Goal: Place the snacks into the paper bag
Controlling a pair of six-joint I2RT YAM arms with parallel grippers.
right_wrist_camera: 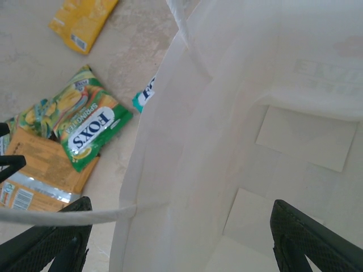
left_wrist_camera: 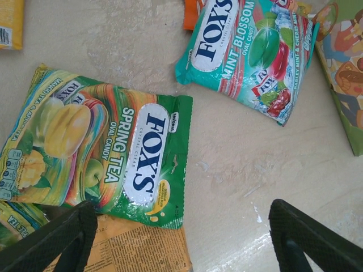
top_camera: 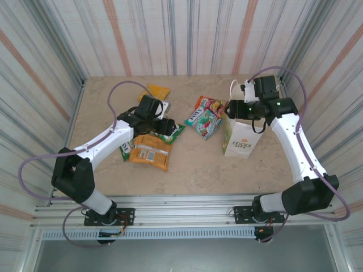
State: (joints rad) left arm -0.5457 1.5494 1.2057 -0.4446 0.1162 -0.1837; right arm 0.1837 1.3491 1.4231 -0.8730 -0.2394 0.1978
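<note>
The white paper bag [top_camera: 241,140] stands upright at the right, its empty inside [right_wrist_camera: 283,147] facing the right wrist camera. My right gripper [top_camera: 233,109] [right_wrist_camera: 178,241] is open over the bag's mouth, the near wall and a cord handle [right_wrist_camera: 62,216] between its jaws. Snacks lie flat on the table. These are a green Fox's packet [left_wrist_camera: 102,147] [right_wrist_camera: 91,129], a teal Fox's packet [left_wrist_camera: 244,51] [top_camera: 198,120], a red-green packet [top_camera: 214,107], an orange packet [top_camera: 150,154] [left_wrist_camera: 136,249] and a yellow packet [top_camera: 159,90]. My left gripper [top_camera: 163,126] [left_wrist_camera: 181,232] hangs open above the green packet's corner, holding nothing.
Striped walls close in the tan table [top_camera: 187,170] on three sides, with a metal rail along the near edge. A small green packet [top_camera: 126,150] lies by the orange one. Bare tabletop lies in front of the bag and packets.
</note>
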